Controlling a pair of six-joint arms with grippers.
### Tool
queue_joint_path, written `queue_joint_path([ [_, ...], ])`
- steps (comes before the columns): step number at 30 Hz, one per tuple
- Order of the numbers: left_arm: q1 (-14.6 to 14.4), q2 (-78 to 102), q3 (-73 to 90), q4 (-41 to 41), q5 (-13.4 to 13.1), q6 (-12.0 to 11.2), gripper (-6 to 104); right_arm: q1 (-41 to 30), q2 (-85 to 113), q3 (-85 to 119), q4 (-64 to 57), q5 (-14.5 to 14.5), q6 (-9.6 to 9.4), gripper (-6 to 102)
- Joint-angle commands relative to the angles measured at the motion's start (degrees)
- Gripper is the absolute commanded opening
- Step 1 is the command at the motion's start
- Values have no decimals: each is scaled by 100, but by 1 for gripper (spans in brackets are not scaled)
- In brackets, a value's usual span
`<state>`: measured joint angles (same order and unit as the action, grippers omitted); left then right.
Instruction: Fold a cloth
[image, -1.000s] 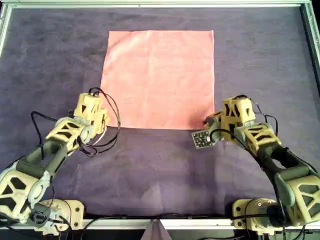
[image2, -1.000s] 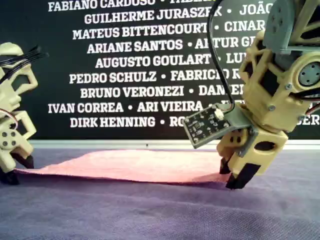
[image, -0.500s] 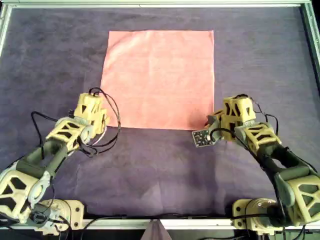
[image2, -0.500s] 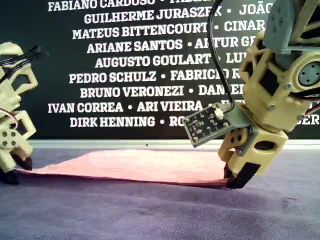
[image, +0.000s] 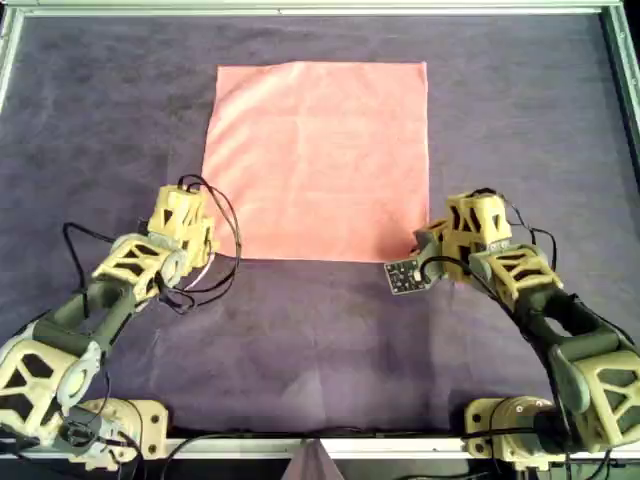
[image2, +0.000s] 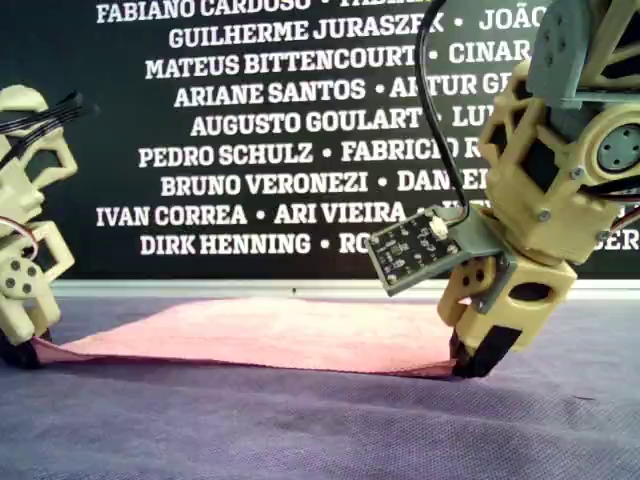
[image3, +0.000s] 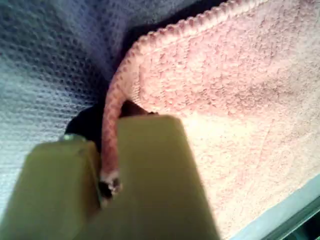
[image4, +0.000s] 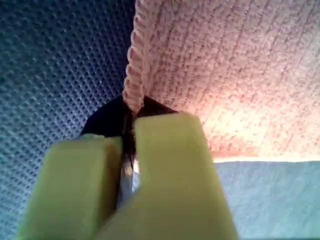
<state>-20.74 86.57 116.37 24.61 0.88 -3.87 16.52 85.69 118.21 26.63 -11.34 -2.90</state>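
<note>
Left wrist camera, as I read it from the console. The left gripper (image3: 106, 186) had its two yellow fingers (image3: 155, 190) pressed together on the hemmed edge of the cloth (image3: 235, 100). I saw the hem running as a thin pink ridge straight into the seam between them, with no gap. Beyond the fingers the salmon fabric spread out, its knit texture sharp and one corner curling. Beside it lay the purple mat (image3: 50, 60), with dark shadow beneath the raised cloth edge. A pale grey band (image3: 287, 220) crossed beyond the cloth; I could not identify it.
</note>
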Motion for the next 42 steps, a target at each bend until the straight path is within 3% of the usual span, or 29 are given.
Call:
queue_joint_path([
  [1,-229,114,-105,9,88,53,-1,-26,97,-466,-255,-35,-26,1],
  [9,-246,642,439,44,35,79,-1,-18,343,88,-132,-123,-35,1],
  [19,-246,2584,1591,44,97,79,-1,35,1608,1406,-141,-123,-18,1],
  [22,-246,2619,1591,35,88,79,-1,53,1951,1494,-202,-70,44,1],
  [27,-237,2584,1494,-97,88,79,-1,-26,1837,1028,-404,-44,-9,1],
  [33,-185,2285,677,-105,88,79,-1,-18,1301,554,-1477,-44,53,1],
  [42,-141,97,-1898,-105,-9,79,-1,-53,-334,-255,-3964,-35,53,1],
])
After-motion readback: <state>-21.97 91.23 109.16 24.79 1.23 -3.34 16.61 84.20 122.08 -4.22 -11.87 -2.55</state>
